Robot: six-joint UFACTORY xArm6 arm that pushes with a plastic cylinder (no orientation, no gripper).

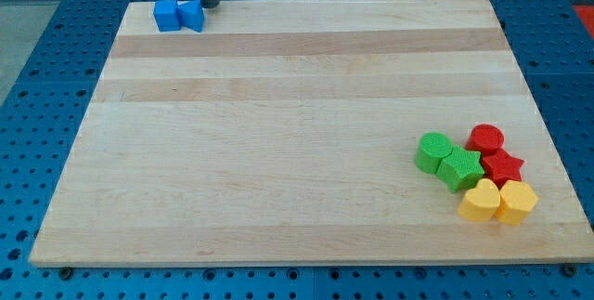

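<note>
Rod, clawless: my tip [210, 5] seemingly touches the right one of two blue blocks [178, 15] at the board's [278, 151] top-left edge; sideways contact could shove them off.

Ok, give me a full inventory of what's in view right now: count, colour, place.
blue blocks: two, blue, touching side by side at the board's top left corner
green cylinder: one, green, lower right cluster, its left end
green star: one, green, against the cylinder
red cylinder: one, red, cluster's top
red star: one, red, below the red cylinder
yellow heart: one, yellow, cluster's bottom
yellow hexagon: one, yellow, right of the heart
wooden board: one, pale wood, on a blue perforated table
my tip: one, dark rod, just right of the blue blocks
</note>
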